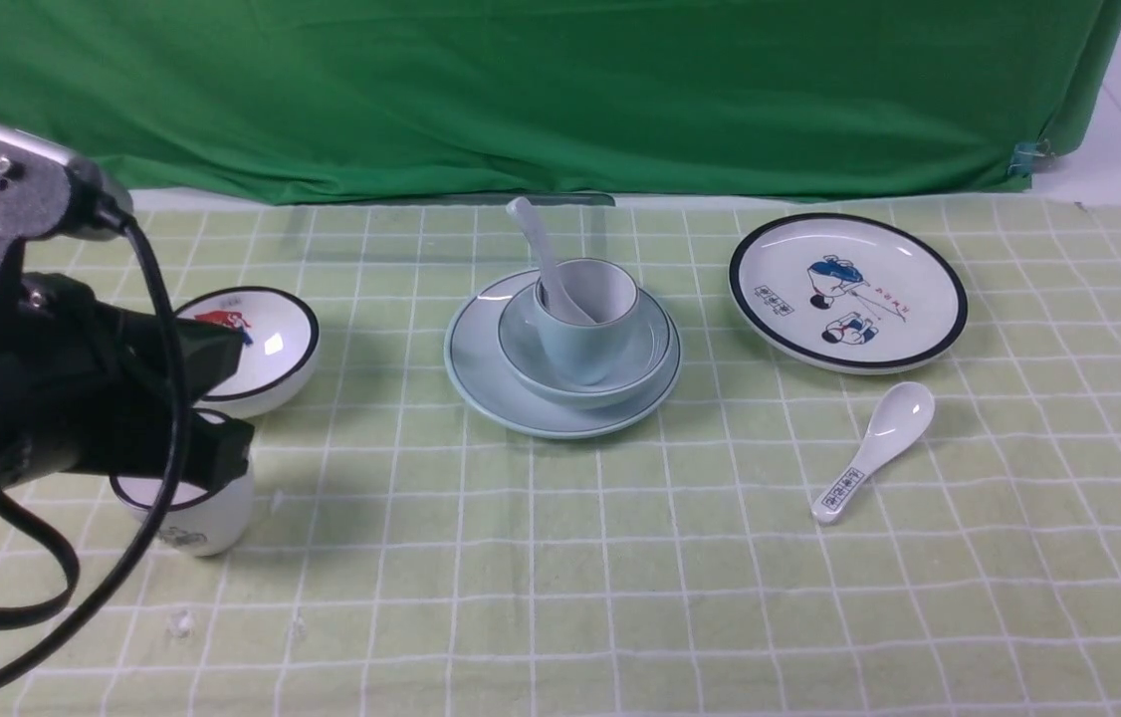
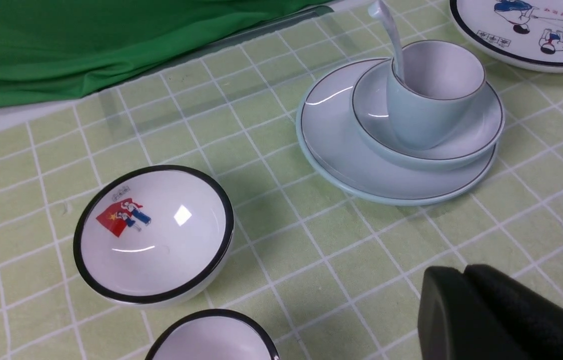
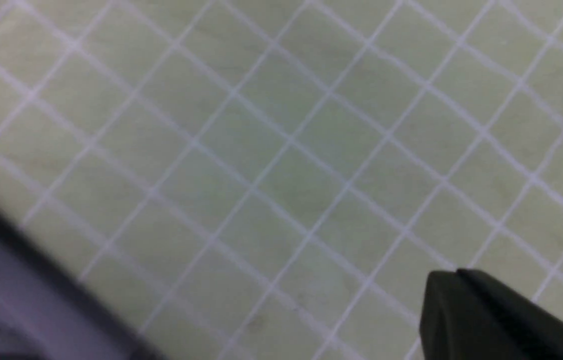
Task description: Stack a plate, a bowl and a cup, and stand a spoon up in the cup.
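Note:
At the middle of the cloth the pale blue-green plate (image 1: 481, 373) carries the bowl (image 1: 521, 344), and the cup (image 1: 585, 344) stands in the bowl. The spoon (image 1: 539, 244) leans in the cup, handle up and tilted to the left. The left wrist view shows the same stack: plate (image 2: 331, 150), bowl (image 2: 481, 132), cup (image 2: 421, 120), spoon (image 2: 392, 37). My left gripper (image 2: 461, 272) is shut and empty, well short of the stack. My right gripper (image 3: 454, 274) is shut and empty over bare cloth; it is outside the front view.
A black-rimmed white bowl (image 1: 272, 344) and a black-rimmed cup (image 1: 197, 518) sit at the left, partly behind my left arm (image 1: 73, 398). A cartoon plate (image 1: 849, 289) and a printed spoon (image 1: 874, 448) lie at the right. A green curtain (image 1: 521, 90) closes the back.

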Action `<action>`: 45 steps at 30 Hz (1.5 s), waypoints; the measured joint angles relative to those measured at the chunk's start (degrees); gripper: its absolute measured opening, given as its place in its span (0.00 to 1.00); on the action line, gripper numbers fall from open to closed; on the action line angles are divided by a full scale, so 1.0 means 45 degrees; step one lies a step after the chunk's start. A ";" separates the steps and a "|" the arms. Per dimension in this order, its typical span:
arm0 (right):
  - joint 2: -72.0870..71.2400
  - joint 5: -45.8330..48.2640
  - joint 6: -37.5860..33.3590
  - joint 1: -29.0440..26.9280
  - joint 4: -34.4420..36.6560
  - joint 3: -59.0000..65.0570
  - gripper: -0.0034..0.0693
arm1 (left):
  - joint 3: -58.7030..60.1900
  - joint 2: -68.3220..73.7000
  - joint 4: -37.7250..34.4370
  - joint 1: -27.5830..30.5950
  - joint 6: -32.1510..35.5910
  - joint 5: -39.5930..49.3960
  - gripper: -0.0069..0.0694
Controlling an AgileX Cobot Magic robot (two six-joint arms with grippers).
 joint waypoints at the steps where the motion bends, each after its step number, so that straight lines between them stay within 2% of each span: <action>1: -0.0412 -0.0819 0.0031 0.0000 -0.0204 0.0439 0.06 | 0.0000 0.0000 0.0000 0.0000 0.0000 0.0000 0.05; 4: -0.2053 -0.4653 0.0030 -0.0364 -0.0638 0.2476 0.06 | 0.0000 0.0000 0.0000 0.0000 0.0000 0.0000 0.05; 5: -0.2053 -0.4942 0.0030 -0.0418 -0.0657 0.2631 0.06 | 0.0000 0.0000 0.0000 0.0000 0.0000 0.0000 0.05; 7: -0.3794 -0.9015 0.0030 -0.1333 -0.0819 0.4902 0.06 | 0.0000 0.0000 0.0000 0.0000 0.0000 0.0000 0.05; 12: -0.6152 -1.4667 0.0090 -0.3310 -0.0819 0.8278 0.06 | 0.0000 0.0000 0.0117 0.0000 0.0000 0.0000 0.05; 17: -0.7885 -1.3763 0.0547 -0.4950 -0.0819 0.8713 0.06 | 0.0000 0.0000 0.0553 0.0000 0.0000 -0.0055 0.05; 19: -0.8600 -1.1816 0.0783 -0.5820 -0.0819 0.8746 0.06 | 0.0000 0.0014 0.0624 0.0000 0.0000 -0.0086 0.05; 22: -0.8686 -1.0256 0.1093 -0.6250 -0.0819 0.8771 0.06 | 0.0015 0.0001 0.0624 0.0000 0.0000 -0.0329 0.05; 45: -0.8719 -0.9675 0.1387 -0.6120 -0.0819 0.8771 0.11 | 0.0015 0.0034 0.0721 0.0011 0.0000 -0.0673 0.05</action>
